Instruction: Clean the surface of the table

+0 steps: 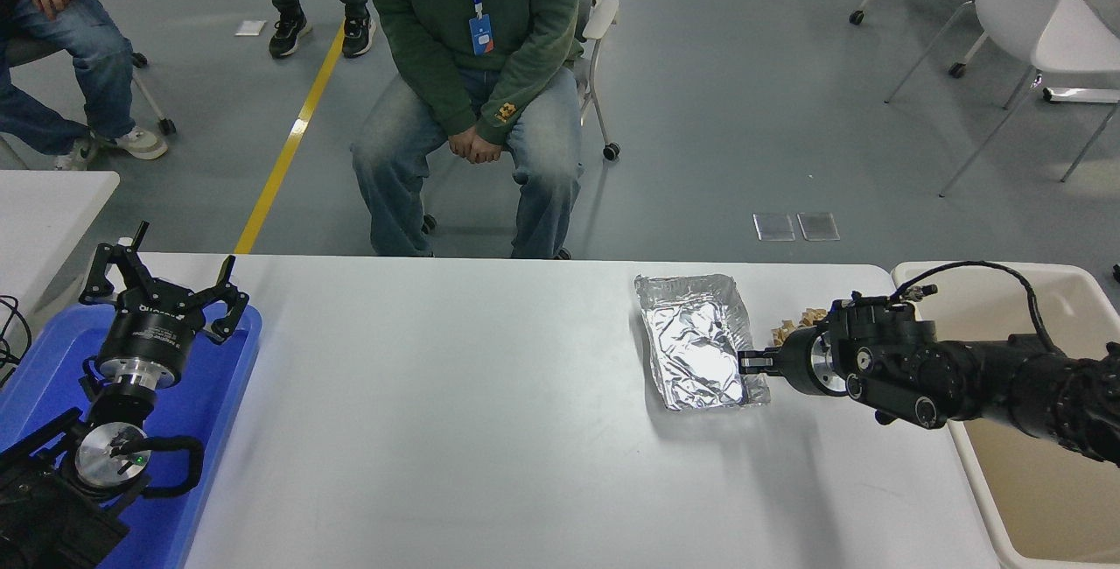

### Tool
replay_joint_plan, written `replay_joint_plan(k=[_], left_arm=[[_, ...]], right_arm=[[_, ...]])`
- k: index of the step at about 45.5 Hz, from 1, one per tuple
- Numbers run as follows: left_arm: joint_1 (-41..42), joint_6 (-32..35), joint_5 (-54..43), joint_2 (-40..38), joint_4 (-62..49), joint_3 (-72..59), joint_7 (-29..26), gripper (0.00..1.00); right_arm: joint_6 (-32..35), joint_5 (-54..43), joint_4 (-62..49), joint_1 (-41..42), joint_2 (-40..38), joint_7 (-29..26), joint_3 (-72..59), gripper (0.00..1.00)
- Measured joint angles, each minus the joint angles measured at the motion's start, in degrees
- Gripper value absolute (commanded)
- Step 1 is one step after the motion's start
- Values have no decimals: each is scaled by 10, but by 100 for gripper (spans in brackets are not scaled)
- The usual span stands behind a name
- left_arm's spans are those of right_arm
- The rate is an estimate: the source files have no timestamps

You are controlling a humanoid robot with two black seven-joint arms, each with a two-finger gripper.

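— Tabletop (490, 429): wide, smooth, plain white-grey, rounded corners, filling the middle and lower view. Bare from the left edge across the middle and all along the near edge.
— And toward the right edge?
— Crinkled silver foil tray (696, 343), shallow, roughly rectangular, skewed to the far edge. Just beside it, small tan crumpled scraps (798, 324), partly hidden behind the arm.
— Right claw (752, 363)?
— Black, reaching in from the right edge, nearly closed, pinching the foil tray's right rim.
— Left claw (162, 289)?
— Parked at the near left corner, fingers spread wide, holding nothing, above a glossy blue plastic tray (223, 403).
— Past the right edge?
— Beige bin (989, 481), smooth, rounded rim, hard against the tabletop.
— Far edge?
— Seated person in a green hoodie (477, 17), hands clasped, well apart from the foil.
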Motion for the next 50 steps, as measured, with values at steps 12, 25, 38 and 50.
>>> replay_joint_plan(k=[12,25,38,50], left_arm=[[0,0,0,0,0,0,0,100],[0,0,0,0,0,0,0,100],[0,0,0,0,0,0,0,100],[1,0,0,0,0,0,0,100]], right_arm=[[0,25,28,-1,-39,5,38,0],[2,34,101,0,-125,7,116,0],[25,36,172,7,-231,8,194,0],[72,36,194,9,-305,8,270,0]])
